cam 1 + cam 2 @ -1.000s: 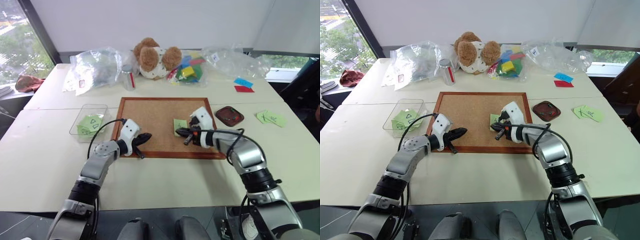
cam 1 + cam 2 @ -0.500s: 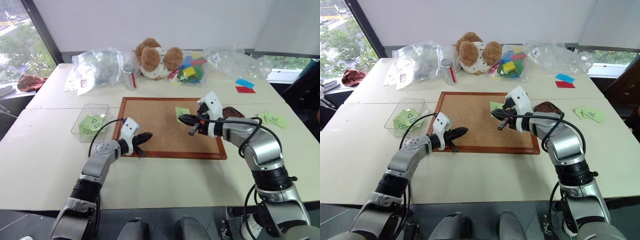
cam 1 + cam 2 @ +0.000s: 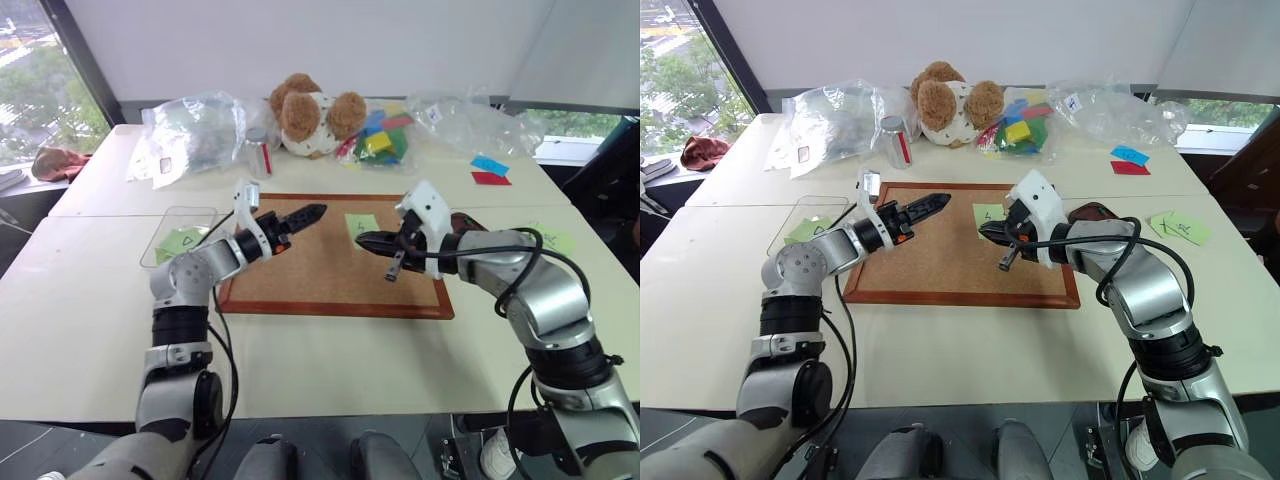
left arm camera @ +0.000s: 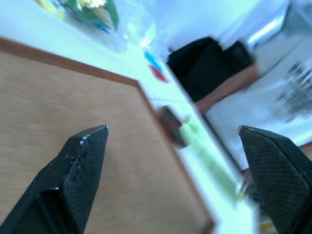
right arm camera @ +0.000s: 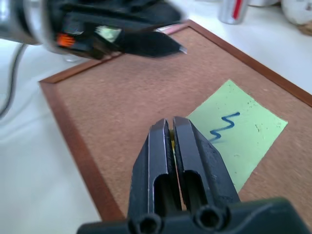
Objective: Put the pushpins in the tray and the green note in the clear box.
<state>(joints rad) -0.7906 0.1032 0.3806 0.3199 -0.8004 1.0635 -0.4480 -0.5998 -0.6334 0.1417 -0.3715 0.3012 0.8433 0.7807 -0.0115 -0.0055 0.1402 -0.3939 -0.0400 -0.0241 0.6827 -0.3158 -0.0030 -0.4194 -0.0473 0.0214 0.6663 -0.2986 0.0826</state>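
While the small light-green squiggle-marked paper note (image 3: 361,225) is held above the wood-framed corkboard (image 3: 300,275), flimsy and best lifted by an edge, left fingers (image 4: 78,165) spread; right fingers (image 5: 195,161) pressed together, pinching the note.

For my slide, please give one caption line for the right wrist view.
Shut right gripper above the corkboard, holding the green note with its squiggle; the left gripper reaches in opposite.

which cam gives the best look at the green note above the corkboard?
Right wrist view: the green note is held above the corkboard in the shut right gripper, its blue squiggle plain. In both eye views it is a small patch between the two grippers, its mark barely legible. Left wrist view: too blurred to pick the note out.
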